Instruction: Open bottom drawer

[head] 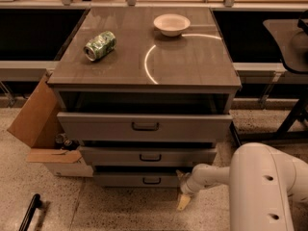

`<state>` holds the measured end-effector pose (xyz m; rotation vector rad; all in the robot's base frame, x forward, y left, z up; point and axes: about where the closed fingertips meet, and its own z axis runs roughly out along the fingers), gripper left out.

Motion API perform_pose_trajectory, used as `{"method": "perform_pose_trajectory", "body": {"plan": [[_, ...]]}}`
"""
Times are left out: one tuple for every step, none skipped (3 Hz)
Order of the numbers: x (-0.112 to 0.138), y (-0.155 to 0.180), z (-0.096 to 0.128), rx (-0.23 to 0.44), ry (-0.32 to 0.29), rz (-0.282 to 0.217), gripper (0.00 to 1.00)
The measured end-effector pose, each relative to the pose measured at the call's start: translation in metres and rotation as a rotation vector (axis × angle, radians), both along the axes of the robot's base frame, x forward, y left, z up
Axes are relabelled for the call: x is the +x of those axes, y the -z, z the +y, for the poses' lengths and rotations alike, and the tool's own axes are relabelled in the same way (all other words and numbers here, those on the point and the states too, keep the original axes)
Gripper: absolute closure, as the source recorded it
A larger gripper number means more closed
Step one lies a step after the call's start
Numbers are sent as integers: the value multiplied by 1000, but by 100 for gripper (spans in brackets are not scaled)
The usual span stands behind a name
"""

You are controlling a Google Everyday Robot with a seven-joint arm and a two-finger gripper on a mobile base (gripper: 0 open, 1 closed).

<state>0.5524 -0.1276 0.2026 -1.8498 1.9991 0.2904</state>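
Note:
The grey cabinet [144, 64] has three drawers. The bottom drawer [130, 179] is the lowest, a slim grey front with a small dark loop handle [151, 180]; it sits slightly out, less than the two above. My gripper [181, 189] is low by the floor at the right end of that drawer front, right of the handle. It is open and holds nothing. One pale finger [184, 202] points down at the floor and the other is up against the drawer's right end.
The top drawer [144, 125] and middle drawer [147, 156] stand partly out. A green can [99, 45] and a white bowl [171, 24] are on the cabinet top. A cardboard box [36, 119] stands at the left. Black table legs [288, 119] are at the right.

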Motion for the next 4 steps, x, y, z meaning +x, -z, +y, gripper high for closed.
{"method": "perform_pose_trajectory", "body": {"plan": [[14, 8, -4, 7, 23, -25, 0], [27, 17, -5, 4, 44, -28, 0], [34, 31, -4, -2, 47, -10, 19], [18, 30, -3, 6, 40, -18, 50]]}}
